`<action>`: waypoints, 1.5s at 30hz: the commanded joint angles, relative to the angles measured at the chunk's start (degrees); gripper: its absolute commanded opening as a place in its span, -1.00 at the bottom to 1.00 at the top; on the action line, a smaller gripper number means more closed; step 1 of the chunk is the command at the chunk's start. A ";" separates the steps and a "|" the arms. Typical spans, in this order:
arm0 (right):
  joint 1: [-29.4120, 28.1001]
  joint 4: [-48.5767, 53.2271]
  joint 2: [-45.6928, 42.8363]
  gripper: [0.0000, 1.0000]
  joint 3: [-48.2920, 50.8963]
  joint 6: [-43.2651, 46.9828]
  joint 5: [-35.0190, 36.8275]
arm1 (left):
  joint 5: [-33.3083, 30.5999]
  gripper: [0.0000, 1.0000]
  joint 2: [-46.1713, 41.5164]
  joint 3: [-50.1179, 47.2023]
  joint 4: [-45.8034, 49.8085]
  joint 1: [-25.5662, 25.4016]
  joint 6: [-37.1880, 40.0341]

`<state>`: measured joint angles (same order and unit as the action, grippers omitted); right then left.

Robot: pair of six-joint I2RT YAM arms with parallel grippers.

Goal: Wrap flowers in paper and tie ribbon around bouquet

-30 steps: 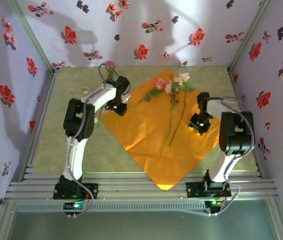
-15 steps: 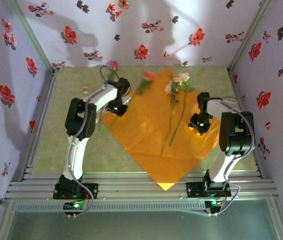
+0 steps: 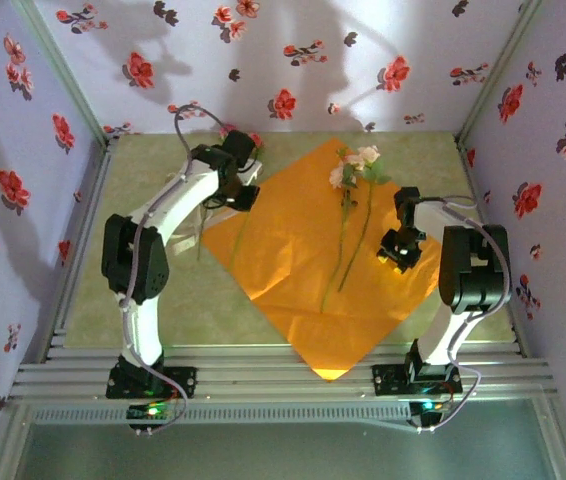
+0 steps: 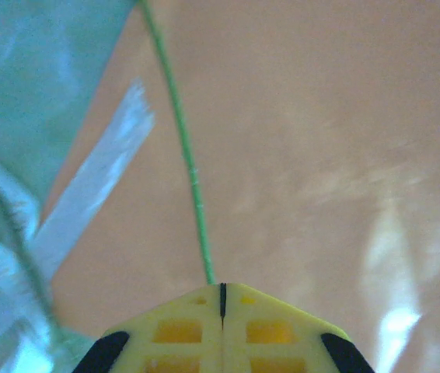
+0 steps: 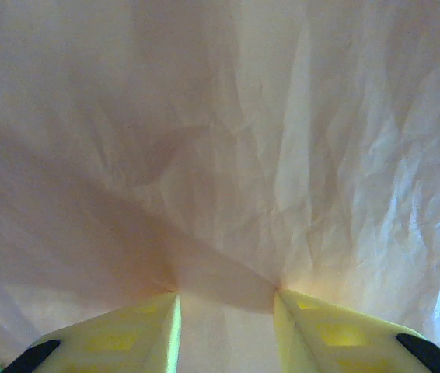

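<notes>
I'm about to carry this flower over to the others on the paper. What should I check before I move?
1. Grip on the flower: ok. The left claw is shut, with the held flower running out from between its tips by its green stem.
2. Sheet laid out: ok. The paper lies spread open.
3. Landing spot: ok. The two other flowers lie side by side on the paper, with bare sheet to their left.
4. Strip out of the way: ok. The ribbon lies beside the stem, not across it.
5. Sheet pinned: cannot tell. The right claw is open with its tips at the paper; contact is unclear.
</notes>
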<state>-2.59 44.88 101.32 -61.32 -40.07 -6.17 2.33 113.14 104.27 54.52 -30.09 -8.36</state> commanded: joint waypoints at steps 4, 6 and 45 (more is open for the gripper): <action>0.33 0.97 -1.39 -0.24 0.68 0.52 1.09 | 13.64 -1.00 0.47 -2.55 -19.62 -7.36 -21.40; 0.30 0.93 -1.39 -0.24 0.62 0.44 1.08 | 14.37 -1.00 2.90 -2.83 -25.47 -9.13 -25.66; 0.30 1.69 -1.01 -0.19 0.11 0.88 1.25 | -6.26 -0.10 28.13 18.47 -9.85 3.77 -8.97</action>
<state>-2.59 44.91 101.16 -61.41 -40.03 -6.17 -1.80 138.93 119.61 44.69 -26.57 -18.61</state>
